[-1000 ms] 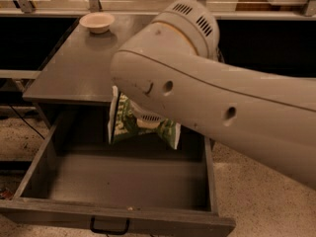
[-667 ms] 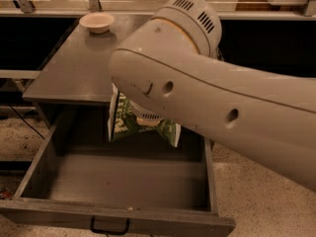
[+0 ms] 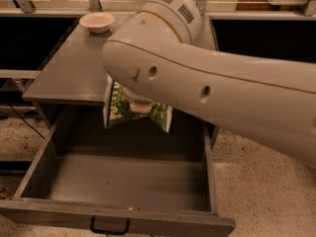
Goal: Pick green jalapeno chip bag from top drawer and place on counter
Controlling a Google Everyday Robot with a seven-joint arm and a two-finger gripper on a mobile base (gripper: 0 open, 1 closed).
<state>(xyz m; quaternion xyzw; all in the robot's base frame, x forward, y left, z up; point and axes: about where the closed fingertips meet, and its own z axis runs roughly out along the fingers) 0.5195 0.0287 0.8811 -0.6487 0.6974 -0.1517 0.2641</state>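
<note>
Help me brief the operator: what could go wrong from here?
The crinkly dark-green chip bag hangs at the gripper, mostly hidden under the white arm, over the open grey drawer; a slip would drop it in. Its lower edge hangs below the front of the grey counter and could snag.

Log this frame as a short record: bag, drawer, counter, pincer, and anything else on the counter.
bag: green jalapeno chip bag in the air under the arm, above the drawer's back, by the counter's front edge
drawer: top drawer open, bag not resting in it
counter: counter, bag not yet on it
pincer: pincer mostly hidden beneath the arm, at the bag's upper middle
other: pale bowl at the counter's far left
</note>
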